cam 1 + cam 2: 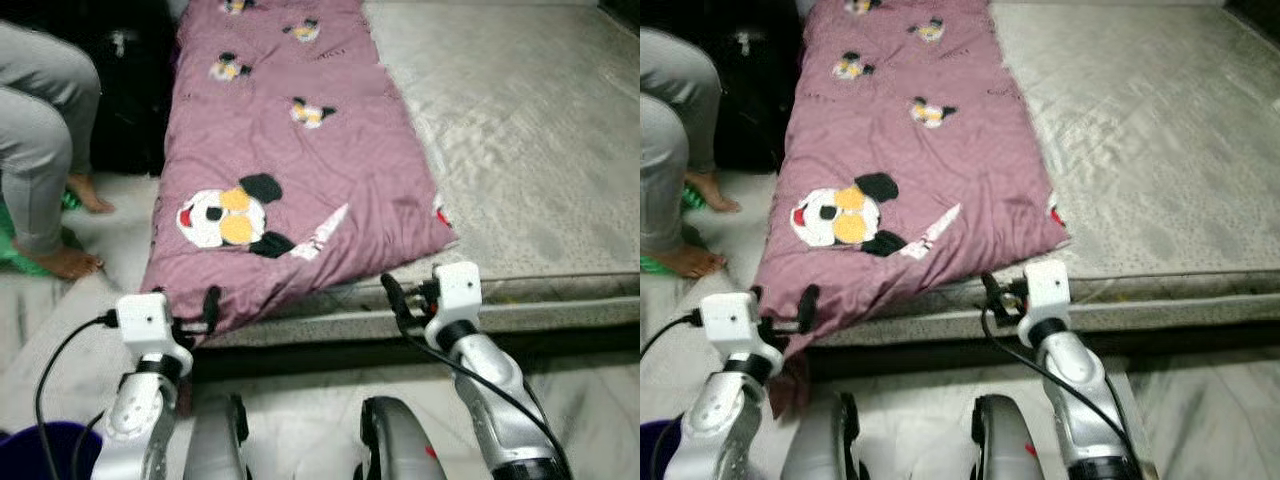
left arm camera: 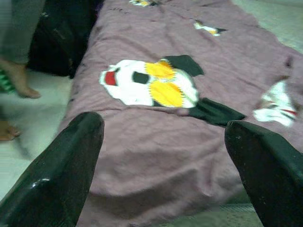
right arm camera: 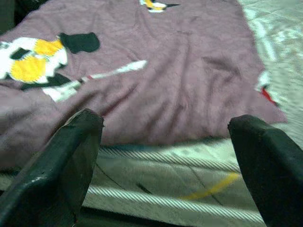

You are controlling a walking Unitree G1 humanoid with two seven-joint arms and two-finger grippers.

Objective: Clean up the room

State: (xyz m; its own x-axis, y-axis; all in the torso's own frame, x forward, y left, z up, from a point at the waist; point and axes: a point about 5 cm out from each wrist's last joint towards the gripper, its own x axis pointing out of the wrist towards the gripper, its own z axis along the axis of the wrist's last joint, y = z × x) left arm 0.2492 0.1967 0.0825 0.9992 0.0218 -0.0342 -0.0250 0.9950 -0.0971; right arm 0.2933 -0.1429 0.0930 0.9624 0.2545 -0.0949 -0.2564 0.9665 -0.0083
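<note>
A mauve blanket (image 1: 290, 170) printed with cartoon mice lies lengthwise along the left side of a grey mattress (image 1: 520, 130). Its near edge hangs slightly over the mattress front. My left gripper (image 1: 188, 308) is at the blanket's near left corner, open, with the fabric ahead of its fingers (image 2: 57, 170). My right gripper (image 1: 412, 293) is open at the mattress's front edge, just below the blanket's near right corner (image 3: 265, 99). Neither gripper holds anything.
A person sits with knees bent and bare feet on the floor to the left of the bed, by a green item (image 1: 10, 245). A black bag (image 1: 130, 90) leans beside the mattress. A dark blue bucket (image 1: 40, 450) sits at my lower left.
</note>
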